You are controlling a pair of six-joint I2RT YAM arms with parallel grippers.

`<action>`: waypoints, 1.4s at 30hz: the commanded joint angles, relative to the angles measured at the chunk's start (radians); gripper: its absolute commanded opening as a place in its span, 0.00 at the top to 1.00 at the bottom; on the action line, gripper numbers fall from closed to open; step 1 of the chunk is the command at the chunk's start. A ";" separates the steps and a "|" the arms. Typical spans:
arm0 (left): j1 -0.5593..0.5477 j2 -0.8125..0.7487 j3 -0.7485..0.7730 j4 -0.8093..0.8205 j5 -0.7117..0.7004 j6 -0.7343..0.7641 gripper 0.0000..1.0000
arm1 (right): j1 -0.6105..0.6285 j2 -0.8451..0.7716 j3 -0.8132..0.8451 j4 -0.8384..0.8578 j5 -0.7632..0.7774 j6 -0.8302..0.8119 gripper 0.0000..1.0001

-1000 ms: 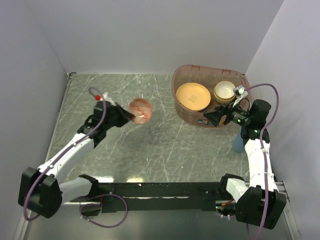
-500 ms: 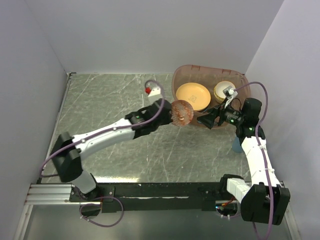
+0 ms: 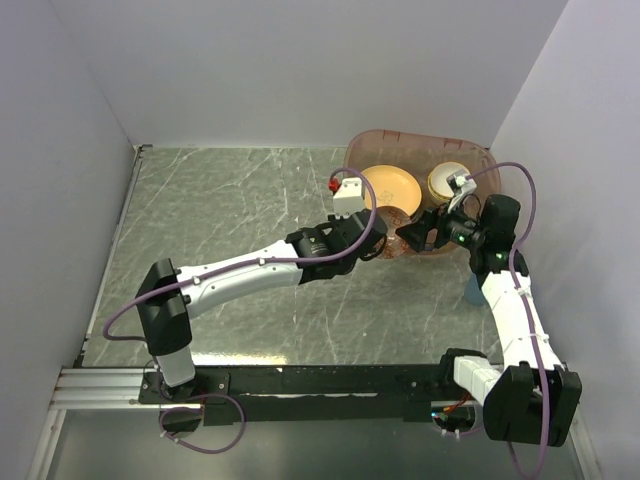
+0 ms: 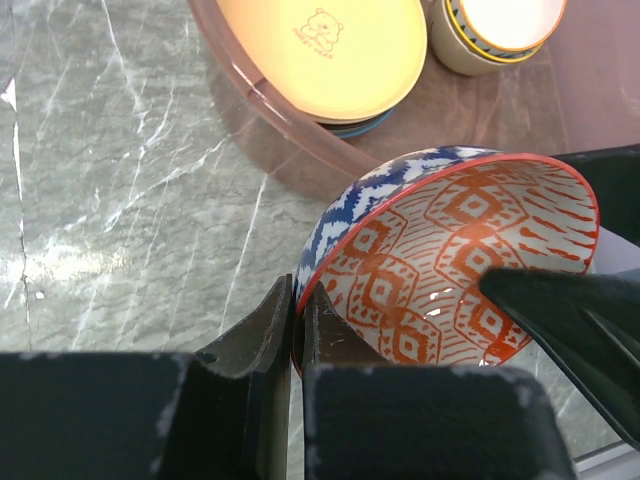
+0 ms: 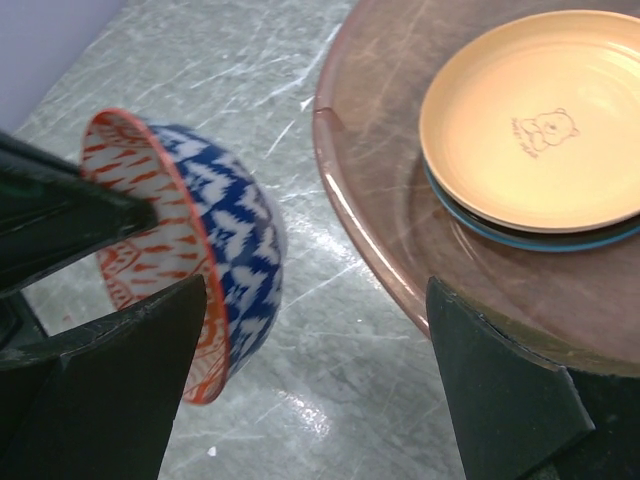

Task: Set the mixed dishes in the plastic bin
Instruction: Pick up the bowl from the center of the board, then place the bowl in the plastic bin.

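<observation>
Your left gripper (image 4: 297,300) is pinching the rim of the red-patterned bowl (image 4: 450,260), jaws nearly closed on the thin wall. The bowl is hanging tilted on edge, its blue outside facing the plastic bin (image 3: 420,136), just beside the bin's near-left rim and above the table (image 3: 230,200). Your right gripper (image 3: 416,237) is hovering at the bin's front wall with its fingers spread wide and the bowl's edge between them; whether it is touching the bowl is unclear. Inside the bin, the yellow-orange plate (image 3: 392,185) is lying flat and the small cream bowl (image 3: 449,181) is sitting upright beside it.
</observation>
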 commanded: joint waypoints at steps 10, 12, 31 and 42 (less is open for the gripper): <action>-0.035 0.031 0.102 0.041 -0.072 0.053 0.99 | 0.023 0.024 0.043 0.031 0.092 0.015 0.48; -0.035 0.031 0.098 0.056 -0.051 0.068 0.99 | 0.027 0.032 0.049 0.027 0.095 0.013 0.60; -0.026 -0.193 -0.216 0.351 0.118 0.281 0.12 | -0.033 0.008 0.058 0.001 0.011 -0.051 1.00; 0.312 -0.606 -0.539 0.305 0.230 0.366 0.01 | -0.151 -0.042 0.024 0.036 -0.035 -0.073 1.00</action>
